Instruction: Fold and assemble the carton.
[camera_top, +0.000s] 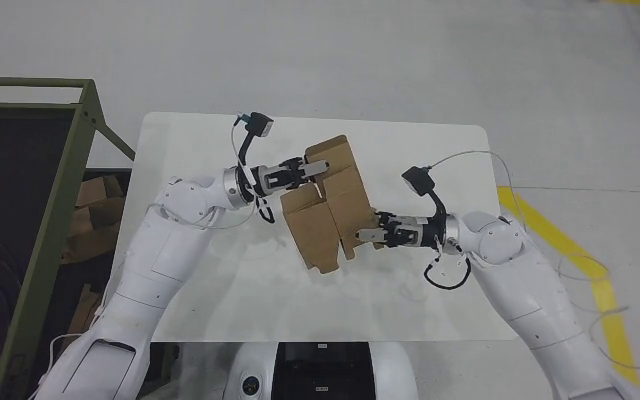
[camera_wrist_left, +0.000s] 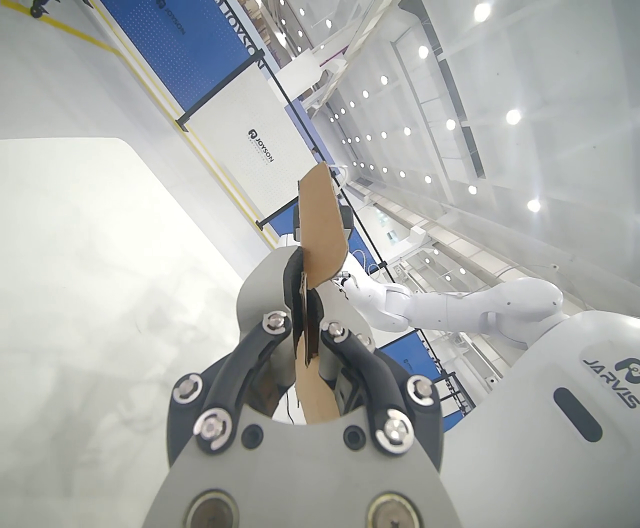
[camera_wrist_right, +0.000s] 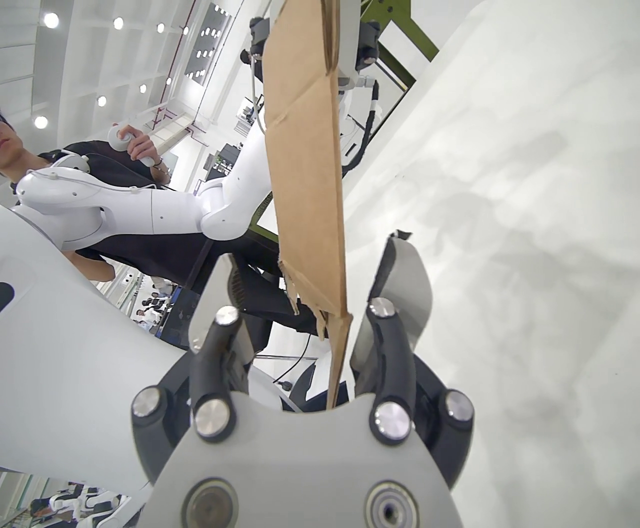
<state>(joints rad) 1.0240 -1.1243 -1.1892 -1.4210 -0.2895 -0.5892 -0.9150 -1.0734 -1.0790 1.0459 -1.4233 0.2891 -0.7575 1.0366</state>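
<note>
Carton (camera_top: 325, 205): brown corrugated blank, partly opened, held over the middle of the white tabletop (camera_top: 200, 280) between both hands.

Top view: left hand (camera_top: 316, 170) is at the far flap and right hand (camera_top: 366, 236) at the near side edge. A green-framed bin (camera_top: 60, 180) holding cardboard scraps (camera_top: 95, 215) stands beside the tabletop. A yellow floor line (camera_top: 600, 290) runs on the other side.

Left wrist view: left hand is clamped tight on a flap, seen edge-on. Behind it are blue and white partition panels (camera_wrist_left: 240, 125) and ceiling lights (camera_wrist_left: 512, 116).

Right wrist view: right hand has its fingers (camera_wrist_right: 402, 280) spread, with a ragged-edged panel standing between them, unclamped.

Handling note: this looks like the squaring-up step. The right hand should likely close fully before any pull. Bend along the score lines and spare the torn edge.
</note>
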